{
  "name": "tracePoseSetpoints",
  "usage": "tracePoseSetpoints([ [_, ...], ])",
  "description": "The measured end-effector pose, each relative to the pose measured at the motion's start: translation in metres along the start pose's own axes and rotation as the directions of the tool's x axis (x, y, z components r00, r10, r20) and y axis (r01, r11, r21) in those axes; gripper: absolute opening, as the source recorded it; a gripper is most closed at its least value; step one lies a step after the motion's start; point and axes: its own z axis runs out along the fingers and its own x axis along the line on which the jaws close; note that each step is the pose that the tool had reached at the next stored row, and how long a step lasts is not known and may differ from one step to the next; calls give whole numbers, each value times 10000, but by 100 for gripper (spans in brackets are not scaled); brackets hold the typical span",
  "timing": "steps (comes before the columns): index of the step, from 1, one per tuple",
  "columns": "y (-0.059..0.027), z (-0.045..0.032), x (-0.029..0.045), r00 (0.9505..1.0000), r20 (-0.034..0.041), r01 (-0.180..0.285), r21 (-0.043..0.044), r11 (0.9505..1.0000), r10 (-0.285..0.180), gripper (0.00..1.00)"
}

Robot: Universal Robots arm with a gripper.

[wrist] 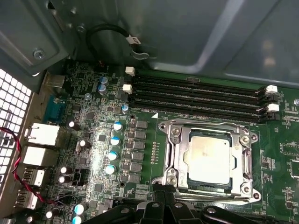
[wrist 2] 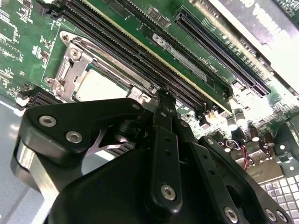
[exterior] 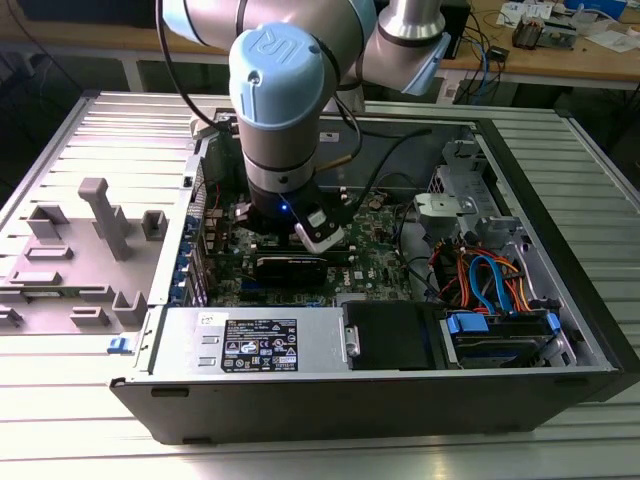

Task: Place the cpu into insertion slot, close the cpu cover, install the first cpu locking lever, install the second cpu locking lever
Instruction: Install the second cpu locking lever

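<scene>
first wrist view shows the cpu (wrist: 209, 158) seated in the insertion slot (wrist: 174, 154), cpu cover (wrist: 246, 161) closed; thin stiff metal, best pressed at its edge. gripper (wrist 2: 161, 95) fingers together, empty.

Surface (exterior: 560, 440): ribbed, silvery metal, slats running across the exterior view.

Resting directly on it:
- Computer case (exterior: 400, 405), dark, lying on its side with the side panel off and the inside facing up; it takes the middle and the exterior view's right of the surface.
- Grey holder tray (exterior: 75, 250), on the exterior view's left, just beside the case. Upright posts and small blocks rise from it, the tallest post near its middle.
- Small blue piece (exterior: 117, 345), lying at the tray's near edge, close to the case's corner.

Behind the surface stands a wooden bench (exterior: 560, 60) carrying cables and small parts.
</scene>
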Motion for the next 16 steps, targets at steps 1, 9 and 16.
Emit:
tracePoseSetpoints([
  [1,-1,4,1,10000,2,-1,-15,10000,1,11],
  [9,-8,31,3,10000,15,-1,-115,9999,2,11],
  [16,-6,61,26,10000,36,-4,-273,9996,5,11],
])
